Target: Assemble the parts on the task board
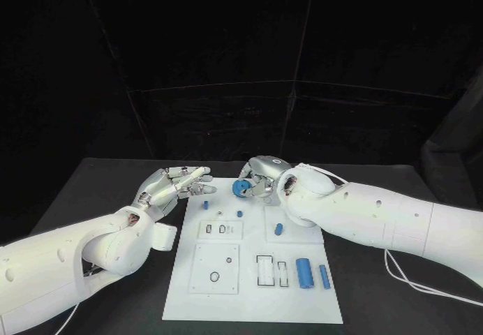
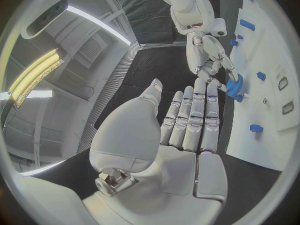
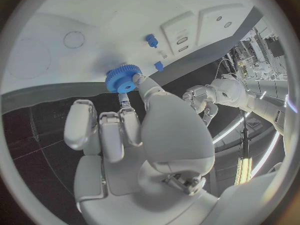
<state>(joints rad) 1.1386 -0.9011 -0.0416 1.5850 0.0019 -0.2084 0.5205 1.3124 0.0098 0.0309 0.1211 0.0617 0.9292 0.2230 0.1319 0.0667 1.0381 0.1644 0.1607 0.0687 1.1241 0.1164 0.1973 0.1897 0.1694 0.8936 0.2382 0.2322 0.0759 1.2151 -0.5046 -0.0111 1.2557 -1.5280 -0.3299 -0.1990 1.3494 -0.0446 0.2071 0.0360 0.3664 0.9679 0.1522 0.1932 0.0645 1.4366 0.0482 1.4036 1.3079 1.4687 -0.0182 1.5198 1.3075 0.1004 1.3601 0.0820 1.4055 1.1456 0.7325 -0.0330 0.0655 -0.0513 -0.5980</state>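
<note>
The right hand (image 1: 264, 179) sits over the far end of the white task board (image 1: 252, 296), at about 12 o'clock on the plate. It pinches a blue toothed gear (image 1: 241, 188) between thumb and fingertips; the right wrist view shows the gear (image 3: 122, 80) clamped at the fingertips (image 3: 127, 101), with the remaining fingers curled in beside them. The gear is held just above the board's far edge; whether it touches the plate cannot be told.

The left hand (image 1: 177, 183) hovers at about 11 o'clock, just off the board's far left corner. Its fingers (image 2: 195, 116) lie straight and side by side, thumb apart, palm bare and holding nothing. It stands near the right hand without touching it.

On the board, a small blue peg (image 1: 205, 205) and another small blue part (image 1: 241, 205) sit near the far end, just below the gear. A short blue piece (image 1: 280, 227) lies at about 3 o'clock from the board's centre. Near the right edge at 4 to 5 o'clock, a thick blue cylinder (image 1: 304, 272) and a slimmer blue rod (image 1: 324, 276) lie side by side, just beside a rectangular slot (image 1: 264, 269).
</note>
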